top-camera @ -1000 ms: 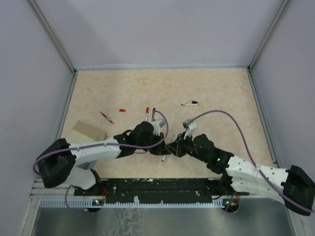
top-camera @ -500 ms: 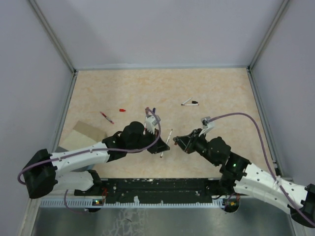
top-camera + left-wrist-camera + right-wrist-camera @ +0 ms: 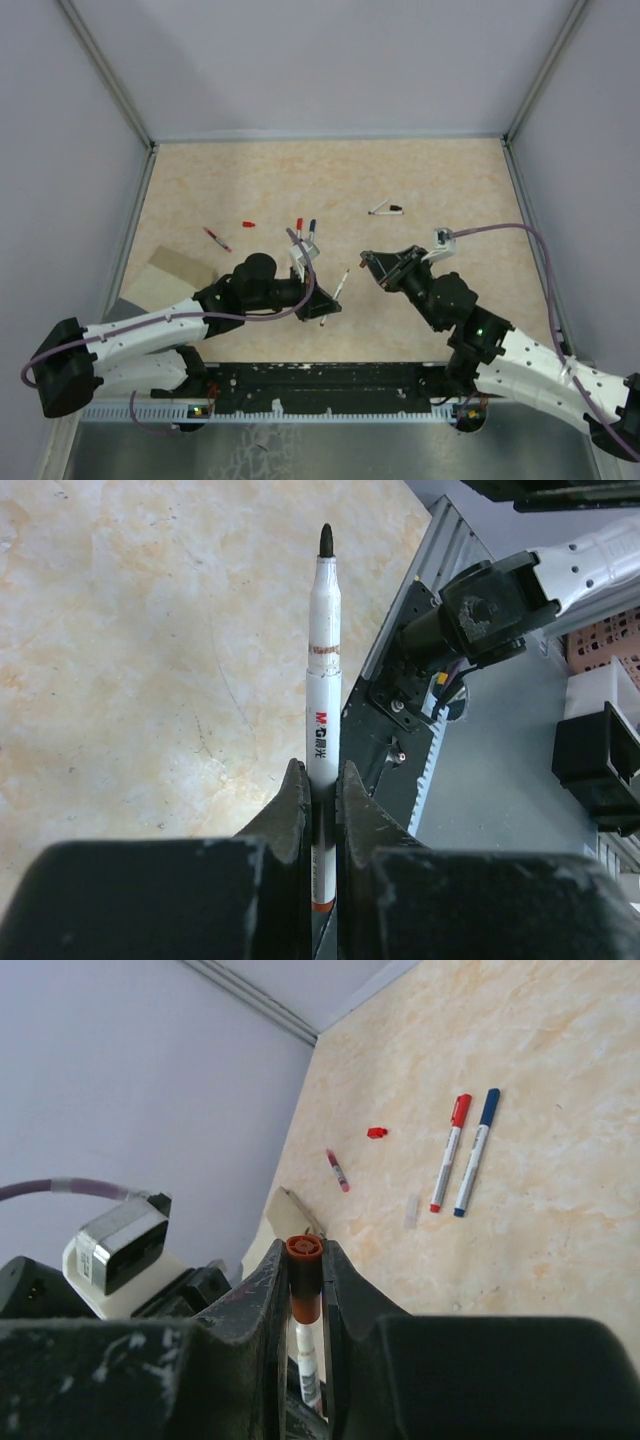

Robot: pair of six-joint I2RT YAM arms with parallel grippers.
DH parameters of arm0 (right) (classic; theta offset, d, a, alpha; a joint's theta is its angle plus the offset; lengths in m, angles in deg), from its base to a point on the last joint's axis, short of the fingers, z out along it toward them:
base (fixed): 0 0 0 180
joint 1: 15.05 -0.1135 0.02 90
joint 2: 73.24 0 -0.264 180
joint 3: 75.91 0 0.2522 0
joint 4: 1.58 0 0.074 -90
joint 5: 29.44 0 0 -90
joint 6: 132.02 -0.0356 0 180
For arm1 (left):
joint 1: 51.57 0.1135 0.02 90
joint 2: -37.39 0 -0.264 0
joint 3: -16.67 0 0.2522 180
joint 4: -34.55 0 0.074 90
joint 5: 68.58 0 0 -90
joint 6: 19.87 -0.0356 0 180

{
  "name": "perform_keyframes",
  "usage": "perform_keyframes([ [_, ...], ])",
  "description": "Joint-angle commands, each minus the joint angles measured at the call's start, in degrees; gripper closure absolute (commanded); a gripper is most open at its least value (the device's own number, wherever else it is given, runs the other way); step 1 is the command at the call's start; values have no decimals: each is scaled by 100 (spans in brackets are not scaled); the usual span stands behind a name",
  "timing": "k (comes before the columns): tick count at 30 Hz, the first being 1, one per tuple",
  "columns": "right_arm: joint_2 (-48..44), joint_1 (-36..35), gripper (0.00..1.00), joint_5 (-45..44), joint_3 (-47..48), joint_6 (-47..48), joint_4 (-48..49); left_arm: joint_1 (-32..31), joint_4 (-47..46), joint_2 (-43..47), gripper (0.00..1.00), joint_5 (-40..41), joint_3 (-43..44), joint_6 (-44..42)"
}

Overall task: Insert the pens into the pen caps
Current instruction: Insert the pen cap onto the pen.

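**Pen in left claw, cap in right, not mated**

Left gripper (image 3: 322, 783) is clamped on 1 white-barrelled pen (image 3: 322, 680). Its fingers (image 3: 294, 802) pinch the lower barrel, and the bare dark tip points away from the wrist cam. From the top cam I see that pen angled up and to the right out of the claw, tip toward the right arm.

Right gripper (image 3: 303, 1263) is closed on 1 dark-red cap (image 3: 303, 1295), held between the 2 fingers with its closed end facing the wrist cam. In the top view the pen tip and the right claw are near each other with a gap between them, not touching (the cap itself is too small to resolve there).

Lying on the table (image 3: 250, 175):
- 1 red-capped pen (image 3: 298, 229) and 1 blue-capped pen (image 3: 311, 229), side by side and parallel, just beyond the left claw
- 1 loose red cap (image 3: 248, 224) to their left
- 1 dark-red pen (image 3: 216, 238) further left
- 2 white pens and 1 loose black cap (image 3: 385, 209) beyond the right claw
- 1 cardboard piece (image 3: 175, 270) at the table's left edge, beside the left arm
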Motion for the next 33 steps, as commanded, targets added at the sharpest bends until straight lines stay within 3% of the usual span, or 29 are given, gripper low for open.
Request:
perform_keyframes([
  [1, 140, -23, 100, -404, 319, -221, 593, -34, -408, -19, 100, -425, -60, -117],
  [33, 234, -24, 100, 114, 200, -401, 425, -54, -555, -185, 100, -448, 16, -59],
])
